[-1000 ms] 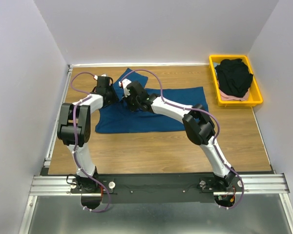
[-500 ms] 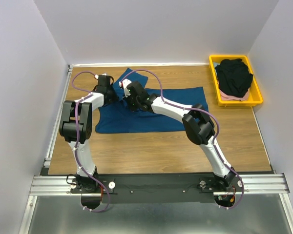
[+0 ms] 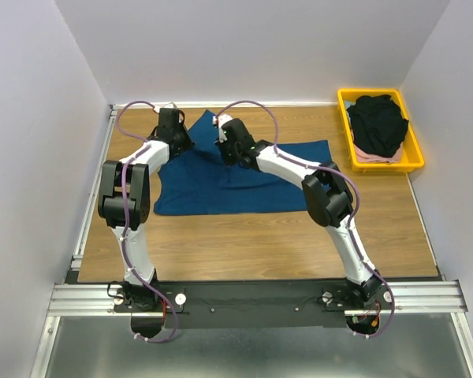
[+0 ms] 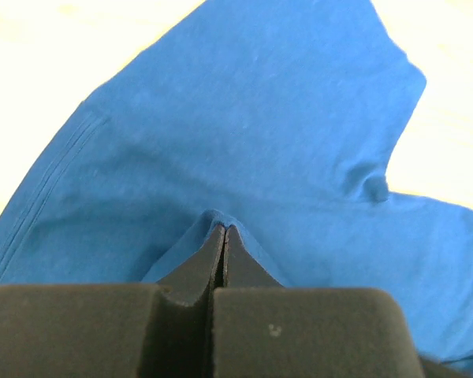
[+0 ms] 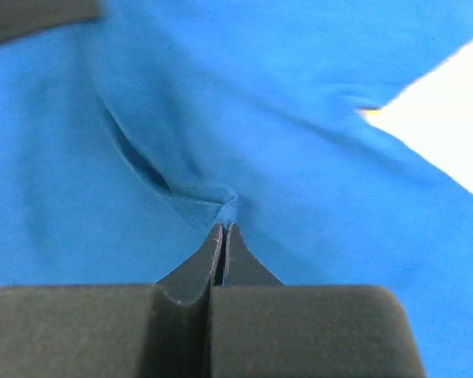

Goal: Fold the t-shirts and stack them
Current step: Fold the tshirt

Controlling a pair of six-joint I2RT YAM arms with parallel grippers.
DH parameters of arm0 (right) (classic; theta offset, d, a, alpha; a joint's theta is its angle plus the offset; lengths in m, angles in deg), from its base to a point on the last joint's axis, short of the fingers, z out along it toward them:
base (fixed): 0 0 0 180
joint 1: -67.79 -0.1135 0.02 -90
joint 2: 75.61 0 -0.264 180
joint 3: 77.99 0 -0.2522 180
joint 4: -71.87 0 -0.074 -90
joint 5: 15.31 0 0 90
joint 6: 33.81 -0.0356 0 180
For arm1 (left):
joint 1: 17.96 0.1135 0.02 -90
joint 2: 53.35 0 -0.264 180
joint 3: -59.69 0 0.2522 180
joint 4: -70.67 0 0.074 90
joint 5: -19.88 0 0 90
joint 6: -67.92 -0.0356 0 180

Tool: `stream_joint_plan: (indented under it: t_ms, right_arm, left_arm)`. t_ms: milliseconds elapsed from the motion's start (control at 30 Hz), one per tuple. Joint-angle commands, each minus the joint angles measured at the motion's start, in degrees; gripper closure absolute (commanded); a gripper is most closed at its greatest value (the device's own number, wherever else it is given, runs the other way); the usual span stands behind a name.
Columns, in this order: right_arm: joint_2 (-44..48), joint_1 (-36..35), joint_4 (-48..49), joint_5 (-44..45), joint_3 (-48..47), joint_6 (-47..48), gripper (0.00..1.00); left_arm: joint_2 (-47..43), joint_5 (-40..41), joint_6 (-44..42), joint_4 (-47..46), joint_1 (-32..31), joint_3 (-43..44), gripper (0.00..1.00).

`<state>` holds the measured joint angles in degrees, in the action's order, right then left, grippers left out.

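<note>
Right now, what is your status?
Left pincer shut on blue shirt. Right pincer shut on it too. Shirt spread on table. Black shirt in yellow tray, nothing in the way.

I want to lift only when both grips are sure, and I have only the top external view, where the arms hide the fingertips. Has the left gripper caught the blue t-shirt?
Observer: Yes. In the left wrist view the left gripper is shut, with a small ridge of the blue t-shirt pinched at its tips.
Operator: And the right one?
Observer: The right gripper is shut too; its wrist view shows a small fold of cloth bunched at its tips.
</note>
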<state>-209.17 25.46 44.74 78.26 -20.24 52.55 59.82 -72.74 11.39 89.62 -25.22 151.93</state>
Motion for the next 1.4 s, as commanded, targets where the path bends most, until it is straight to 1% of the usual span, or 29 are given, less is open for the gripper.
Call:
stream_joint_plan:
  t_ms: [0,100,133,267,333,367,433,467,500,567,633,667,700,733,767,800,833,867,900,933,967,1000,1067,1100,1133,1233,1267,1333,1367]
  right_arm:
    - [-0.7,2.8,-0.4,1.1,-1.1,-4.0,0.98]
    - [-1.7,4.4,-0.4,-0.5,-0.6,-5.9,0.94]
    - [-2.0,5.1,-0.4,-1.1,-0.4,-7.3,0.88]
    - [-2.4,6.3,-0.4,-1.8,0.4,-10.0,0.78]
    - [-2.4,6.8,-0.4,-1.5,0.6,-11.0,0.71]
    - [-2.4,7.0,-0.4,-1.5,0.6,-11.4,0.68]
    - [-2.3,7.5,-0.4,-1.6,0.6,-12.2,0.63]
    - [-2.3,8.0,-0.4,-1.6,0.6,-12.4,0.62]
    - [-1.9,8.1,-0.5,-1.3,0.6,-12.5,0.59]
    - [-0.7,8.2,-0.5,-1.0,1.2,-11.9,0.58]
    - [1.8,8.2,-0.6,-2.4,2.1,-10.8,0.55]
    - [2.8,8.2,-0.6,-2.6,4.1,-10.5,0.53]
    - [4.1,8.2,-0.6,-2.9,5.4,-10.3,0.53]
    - [6.6,8.2,-0.6,-2.8,6.8,-10.2,0.48]
    - [8.4,8.3,-0.6,-2.6,8.7,-10.2,0.47]
    - [10.1,8.5,-0.6,-2.3,12.6,-10.4,0.46]
    - [11.6,8.7,-0.6,-2.1,15.1,-11.4,0.42]
    - [15.5,9.4,-0.6,-2.3,17.4,-12.0,0.42]
    - [17.2,10.0,-0.6,-2.4,19.7,-12.9,0.4]
    - [21.2,11.2,-0.6,-2.7,24.9,-14.6,0.38]
    - [23.1,11.8,-0.6,-2.6,27.3,-15.6,0.36]
    - [25.4,12.5,-0.6,-2.5,30.2,-17.6,0.33]
    - [31.5,14.7,-0.6,-2.1,37.9,-19.6,0.31]
    - [33.4,15.6,-0.6,-1.5,42.2,-21.3,0.3]
    - [35.3,16.4,-0.6,-1.5,42.2,-22.1,0.3]
    - [42.4,21.7,-0.6,-0.2,51.9,-24.7,0.27]
    - [43.9,23.2,-0.6,-0.7,52.0,-25.4,0.27]
    - [47.6,26.4,-0.4,-2.1,56.3,-27.6,0.27]
    - [48.5,29.6,-0.3,-3.2,57.3,-27.9,0.27]
  left_arm:
    - [2.6,-1.9,-0.3,-0.9,-0.4,2.8,1.0]
    - [4.2,-2.7,-0.2,-1.0,-0.6,4.3,0.99]
    - [4.6,-2.9,-0.1,-1.1,-0.6,4.9,0.94]
    - [6.7,-4.0,0.1,-1.3,-0.9,5.9,0.85]
    - [7.0,-3.9,0.2,-1.8,-0.9,5.9,0.76]
    - [6.9,-3.6,0.3,-1.9,-0.8,5.9,0.62]
    - [6.6,-3.2,0.4,-2.0,-0.9,6.2,0.55]
    - [6.5,-2.8,0.5,-2.0,-0.9,6.3,0.46]
    - [5.8,-2.3,0.5,-2.0,-0.9,6.4,0.45]
    - [4.4,-1.9,0.5,-1.9,-0.9,6.3,0.37]
    - [1.0,-1.0,0.1,-1.3,-0.9,5.6,0.34]
    - [-0.6,-0.3,-0.4,-1.0,-0.9,4.1,0.28]
    - [-4.2,1.4,-0.8,-0.5,-0.9,2.9,0.27]
    - [-6.4,2.2,-1.0,0.4,-0.9,1.7,0.26]
    - [-8.6,4.3,-1.3,1.0,-0.9,-1.8,0.21]
    - [-13.4,7.0,-1.7,1.4,-0.9,-3.9,0.21]
    - [-15.8,8.2,-1.8,2.3,-0.8,-6.3,0.21]
    - [-18.3,9.5,-1.9,2.9,-0.6,-11.1,0.16]
    - [-23.4,11.8,-2.0,3.4,-0.5,-13.7,0.15]
    - [-26.0,12.6,-1.8,4.6,0.1,-16.3,0.15]
    - [-28.4,13.2,-1.3,5.2,0.4,-21.4,0.15]
    - [-33.1,13.9,-0.7,5.8,0.9,-24.0,0.15]
    - [-37.8,13.9,1.7,7.6,2.6,-31.1,0.15]
    - [-42.0,14.1,2.6,8.8,3.0,-33.0,0.15]
    - [-44.1,14.3,3.9,9.0,3.4,-35.0,0.16]
    - [-49.3,13.4,7.8,8.5,4.7,-42.7,0.17]
    - [-49.7,12.8,8.5,8.3,5.1,-42.7,0.17]
    - [-50.0,11.5,10.8,7.6,5.7,-45.0,0.19]
    - [-49.8,11.5,11.6,6.9,5.8,-45.5,0.21]
